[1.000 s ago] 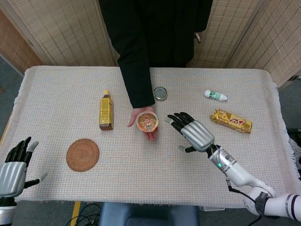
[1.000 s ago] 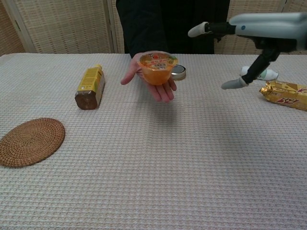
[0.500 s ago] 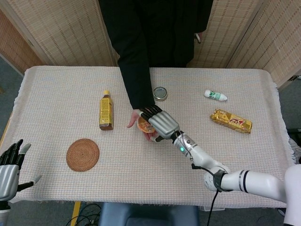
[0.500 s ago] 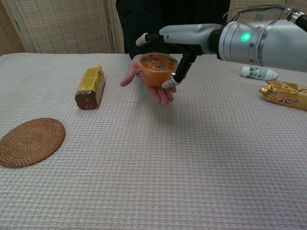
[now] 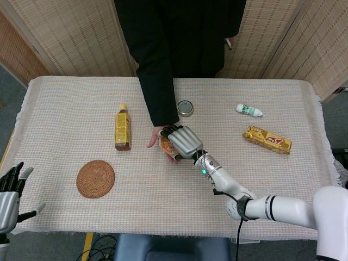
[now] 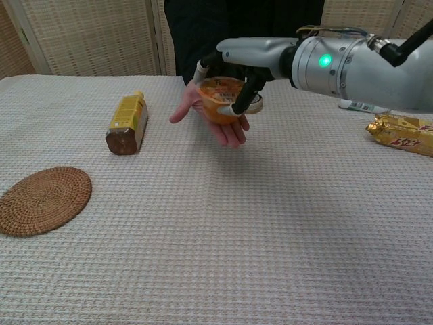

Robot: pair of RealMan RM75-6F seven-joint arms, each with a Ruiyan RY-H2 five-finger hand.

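While a person in dark clothing (image 5: 174,49) stands at the far side of the cream woven tablecloth (image 5: 65,103), the person's open palm (image 6: 215,116) is stretched out over the middle of the table with a small orange jelly cup with a printed foil lid (image 6: 218,101) resting on it. Over that cup lies the right hand (image 5: 182,141), silver-backed with dark fingers: in the chest view the thumb (image 6: 238,107) presses the cup's right wall and the other fingers come over the lid to its left rim, so the hand seems to be grasping the cup, though the top-down view hides most of the cup and the contact cannot be checked there.

To the left, near the table's near edge, the left hand (image 5: 10,197) hangs with fingers spread and nothing in them; its lower part is cut off by the frame.

Left of the palm lies an amber tea bottle with a yellow label (image 5: 123,128) on its side, and nearer still a round woven rattan coaster (image 5: 95,178). Just beyond the cup sits a small round metal tin (image 5: 185,107), partly hidden by the right arm in the chest view. Well to the right lie a gold foil snack packet (image 5: 266,139) and, farther back, a small white bottle with green print (image 5: 249,110).
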